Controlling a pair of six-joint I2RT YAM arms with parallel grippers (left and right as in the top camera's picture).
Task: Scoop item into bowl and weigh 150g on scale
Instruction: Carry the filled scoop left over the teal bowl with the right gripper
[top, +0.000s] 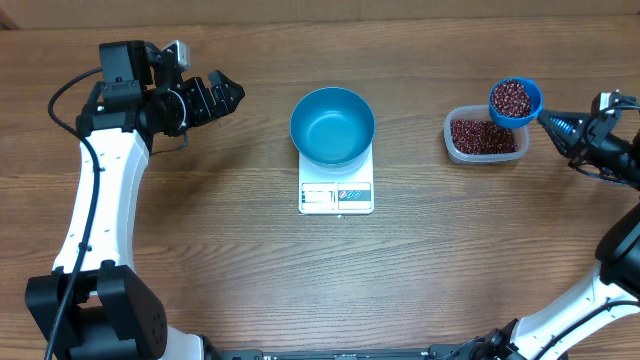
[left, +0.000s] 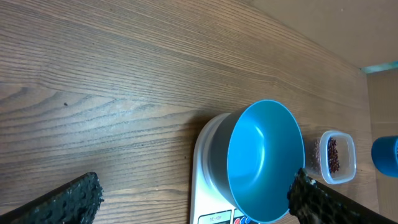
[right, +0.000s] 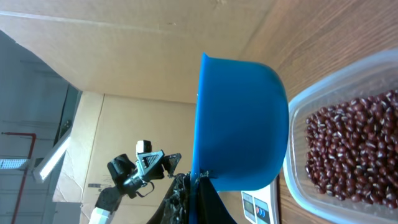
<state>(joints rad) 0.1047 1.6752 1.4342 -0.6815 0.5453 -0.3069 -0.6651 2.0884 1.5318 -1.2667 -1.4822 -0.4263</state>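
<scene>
Wooden table bears scale; cardboard wall behind.

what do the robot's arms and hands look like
Both arms pair white link shells with black joint housings. The left arm has a black cable looping off it and running down its side; the right arm has the same white-and-black build. The left hand and right hand are black. The left fingers have a bumpy, textured surface. No markings are readable.

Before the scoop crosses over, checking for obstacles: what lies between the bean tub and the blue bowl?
Nothing: only bare wooden table between the tub and the bowl, as the overhead view shows.
</scene>
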